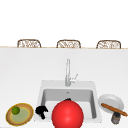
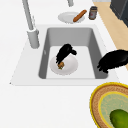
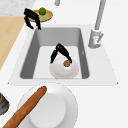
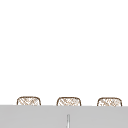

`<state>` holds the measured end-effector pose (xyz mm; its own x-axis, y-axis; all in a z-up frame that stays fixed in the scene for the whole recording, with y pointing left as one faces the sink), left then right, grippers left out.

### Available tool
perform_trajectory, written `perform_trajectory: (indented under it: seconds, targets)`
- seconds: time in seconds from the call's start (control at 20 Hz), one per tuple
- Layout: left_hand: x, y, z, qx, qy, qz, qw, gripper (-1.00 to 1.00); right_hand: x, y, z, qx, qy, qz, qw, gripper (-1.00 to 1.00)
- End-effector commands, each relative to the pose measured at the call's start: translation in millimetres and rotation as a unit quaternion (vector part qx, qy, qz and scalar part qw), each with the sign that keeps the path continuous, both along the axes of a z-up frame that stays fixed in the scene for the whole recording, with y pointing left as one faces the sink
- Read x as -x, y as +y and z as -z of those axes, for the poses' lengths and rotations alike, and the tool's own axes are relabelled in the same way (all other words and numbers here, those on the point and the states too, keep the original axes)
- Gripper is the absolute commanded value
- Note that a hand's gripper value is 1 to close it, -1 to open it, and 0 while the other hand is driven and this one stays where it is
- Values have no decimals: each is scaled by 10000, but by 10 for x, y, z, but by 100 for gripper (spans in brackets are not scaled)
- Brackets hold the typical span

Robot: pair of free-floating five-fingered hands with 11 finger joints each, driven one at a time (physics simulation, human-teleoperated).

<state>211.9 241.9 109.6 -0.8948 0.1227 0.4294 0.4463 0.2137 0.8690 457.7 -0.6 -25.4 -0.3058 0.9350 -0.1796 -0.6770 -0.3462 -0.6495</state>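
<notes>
Small brown ball on white plate.

Bright, flat, nearly shadowless light; soft blur.

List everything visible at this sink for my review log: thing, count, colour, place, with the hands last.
Sink: one, grey basin in the white counter.
Faucet: one, silver, behind the basin.
White plate: one, on the basin floor.
Small brown item: one, on that plate; too small to identify.
Red ball: one, at the front of the basin in the front view.
Woven plate: one, yellow-brown, counter left of the sink.
Lime: one, green, on the woven plate.
White dish: one, counter right of the sink.
Baguette: one, brown, across the white dish.
Jar: one, dark, beside the dish.
Chairs: three, wicker backs, beyond the counter.
Left hand: black, curled, above the sink's left rim.
Right hand: black, in the basin, fingers at the brown item.
</notes>
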Motion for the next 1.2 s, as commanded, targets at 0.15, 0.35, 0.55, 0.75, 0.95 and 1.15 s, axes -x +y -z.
perform_trajectory:
  seconds: [0.15, 0.35, 0.55, 0.75, 0.95, 1.15]
  targets:
    - [0, 0, 0, 0, 0, 0, 10000, 0, -63, -17, 187, -154, 110, -50, 9998, -100]
    - [0, 0, 0, 0, 0, 0, 10000, 0, -64, 91, 334, -67, 175, 265, 9995, -100]
    - [0, 0, 0, 0, 0, 0, 10000, 0, -206, 147, 504, 36, 102, 319, 9994, -100]
    - [0, 0, 0, 0, 0, 0, 10000, 0, -407, 124, 623, 60, -218, 164, 9996, -100]
    - [0, 0, 0, 0, 0, 0, 10000, 0, -424, 120, 687, 128, -365, 58, 9992, -100]
    - [0, 0, 0, 0, 0, 0, 10000, 0, -456, 131, 729, 42, -928, -132, 9956, 100]
